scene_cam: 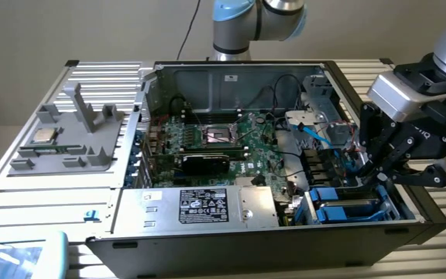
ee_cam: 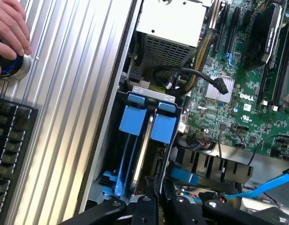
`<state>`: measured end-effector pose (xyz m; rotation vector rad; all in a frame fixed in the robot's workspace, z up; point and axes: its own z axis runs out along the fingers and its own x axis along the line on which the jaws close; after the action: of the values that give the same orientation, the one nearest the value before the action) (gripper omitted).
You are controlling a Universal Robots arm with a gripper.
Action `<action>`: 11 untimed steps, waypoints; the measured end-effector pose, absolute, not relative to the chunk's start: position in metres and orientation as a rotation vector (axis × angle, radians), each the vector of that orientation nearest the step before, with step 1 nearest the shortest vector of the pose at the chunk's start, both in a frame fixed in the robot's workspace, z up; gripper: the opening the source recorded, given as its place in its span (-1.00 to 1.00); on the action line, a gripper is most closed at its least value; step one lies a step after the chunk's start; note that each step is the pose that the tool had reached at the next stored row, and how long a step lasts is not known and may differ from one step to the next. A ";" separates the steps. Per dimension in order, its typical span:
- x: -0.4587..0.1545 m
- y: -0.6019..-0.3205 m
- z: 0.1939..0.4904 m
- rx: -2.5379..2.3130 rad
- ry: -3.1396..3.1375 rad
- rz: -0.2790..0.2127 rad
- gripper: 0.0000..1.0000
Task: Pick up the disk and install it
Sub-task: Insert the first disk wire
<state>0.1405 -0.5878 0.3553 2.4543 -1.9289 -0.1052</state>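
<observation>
Jaws together, near two blue carriers [ee_cam: 133, 121] seated side by side.

**Robotics laboratory bench.** A robot arm [scene_cam: 246, 23] rises at the far side of a ribbed aluminium table [scene_cam: 45, 197]. Its gripper [scene_cam: 371, 173] hangs over the near corner, on the exterior view's right, of an open desktop computer case [scene_cam: 231, 250]. Inside the case lie a green motherboard [scene_cam: 231, 139] and a silver power supply [scene_cam: 200, 206]. On the exterior view's left, a grey parts fixture [scene_cam: 68, 139] carries a processor chip [scene_cam: 45, 135]. In the wrist view, a person's hand [ee_cam: 11, 28] rests on a round button [ee_cam: 15, 70] beside a black keyboard [ee_cam: 11, 154].
</observation>
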 end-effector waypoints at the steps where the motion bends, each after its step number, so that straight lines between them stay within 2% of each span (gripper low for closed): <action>1: 0.139 -0.586 0.355 2.451 -1.927 -0.100 -0.67; 11: 0.136 -0.583 0.354 2.341 -2.049 -0.091 -0.67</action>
<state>0.1356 -0.5831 0.3543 2.3413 -2.0488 -0.0905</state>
